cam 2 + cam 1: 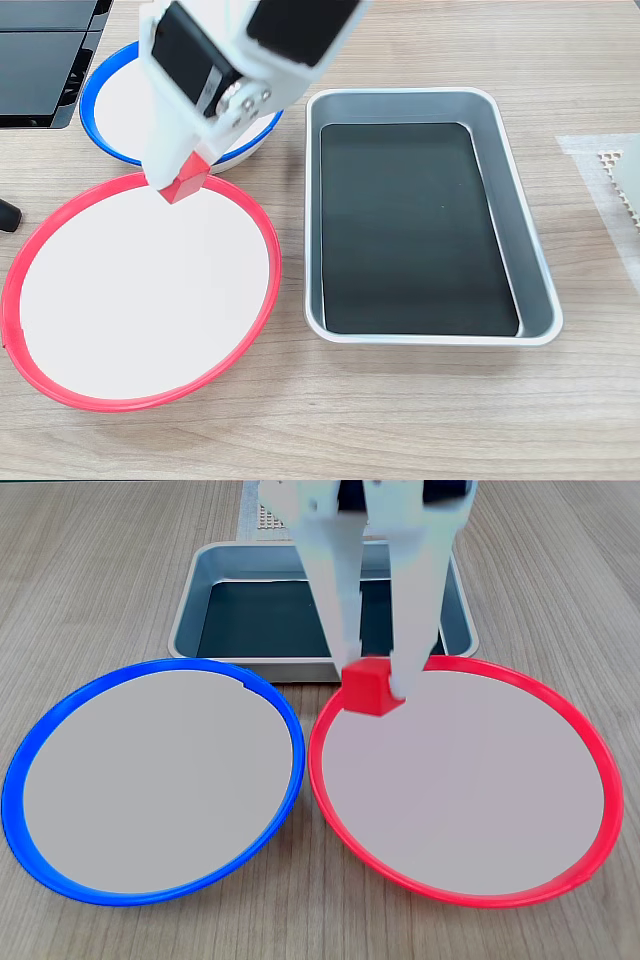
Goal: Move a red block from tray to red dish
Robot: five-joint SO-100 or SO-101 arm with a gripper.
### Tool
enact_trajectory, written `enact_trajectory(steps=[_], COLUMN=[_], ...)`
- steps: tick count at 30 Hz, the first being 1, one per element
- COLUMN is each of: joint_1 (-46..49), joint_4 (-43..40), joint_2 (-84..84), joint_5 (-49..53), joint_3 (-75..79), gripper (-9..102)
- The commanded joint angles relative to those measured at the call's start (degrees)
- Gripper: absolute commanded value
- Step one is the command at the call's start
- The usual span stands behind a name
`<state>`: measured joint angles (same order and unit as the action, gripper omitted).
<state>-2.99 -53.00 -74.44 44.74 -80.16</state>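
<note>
a white two-finger gripper [375, 680] reaches down from the top centre of a fixed view, its fingers clamped on the red block [371, 687], one finger at the cube's left top edge and the other against its right side. the block sits in the middle of the frame, over the upper left part of the red dish [600, 750], just inside the red rim; whether it touches the plate surface cannot be told. behind it, in the upper centre, lies the tray [190, 610], its dark bottom bare. the blue-rimmed plate [60, 715] fills the lower left, its rim just beside that of the red dish. in another fixed view the gripper [182, 178] comes in from the upper left, with the red block [184, 186] at its tip above the top edge of the red dish [262, 300] in the lower left. the tray [500, 180] lies at centre right, and the blue-rimmed plate [92, 90] at upper left, partly behind the arm. all rest on a wooden table [100, 560].
</note>
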Motion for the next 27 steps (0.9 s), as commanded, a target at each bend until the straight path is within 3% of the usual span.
enact_trajectory(steps=[1, 6, 13, 18, 22, 23, 24, 25, 27], joint_1=[0.2, 0.1, -0.4, -0.8, -0.4, 0.1, 1.2, 2.0, 4.7], joint_4=[9.8, 15.6, 19.9, 22.8, 30.3, 32.8, 35.1, 35.7, 37.0], joint_2=[4.0, 12.4, 12.8, 6.9, -3.6, -6.9, -12.0, -15.2, -21.7], joint_5=[1.7, 1.8, 0.8, -2.5, -12.8, -16.1, -22.2, -25.7, -35.0], joint_3=[-1.0, 4.1, 5.0, 1.3, -4.3, -6.1, -8.0, -9.0, -11.3], gripper=[0, 1, 26, 33, 29, 24, 8, 2, 0])
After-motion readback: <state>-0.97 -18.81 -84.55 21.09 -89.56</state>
